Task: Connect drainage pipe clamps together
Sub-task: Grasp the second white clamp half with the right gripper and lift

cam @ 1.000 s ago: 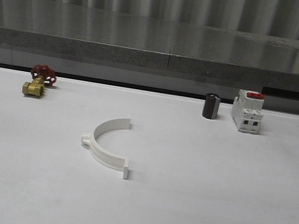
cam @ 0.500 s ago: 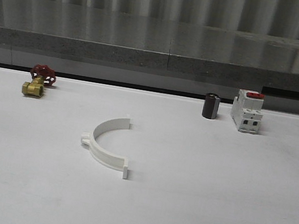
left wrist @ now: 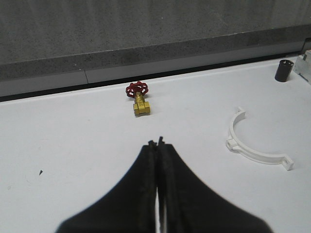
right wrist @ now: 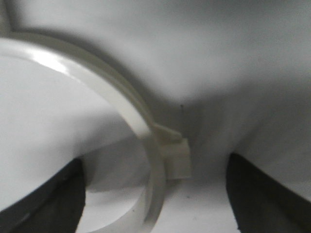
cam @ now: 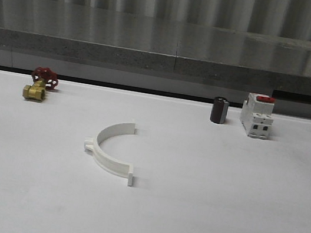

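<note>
One white half-ring drainage pipe clamp (cam: 107, 153) lies flat near the middle of the white table, its side tab to the left and its open side to the right. The left wrist view shows it too (left wrist: 252, 150), off to one side of my left gripper (left wrist: 158, 143), which is shut on nothing above bare table. In the right wrist view another white clamp half (right wrist: 121, 97) lies very close. Its curved band and side tab sit between the spread fingers of my open right gripper (right wrist: 154, 160), and the fingers are not touching it.
A brass valve with a red handwheel (cam: 40, 86) stands at the back left. A small black cylinder (cam: 220, 110) and a white breaker with a red switch (cam: 257, 115) stand at the back right. A grey ledge (cam: 164, 64) runs behind the table.
</note>
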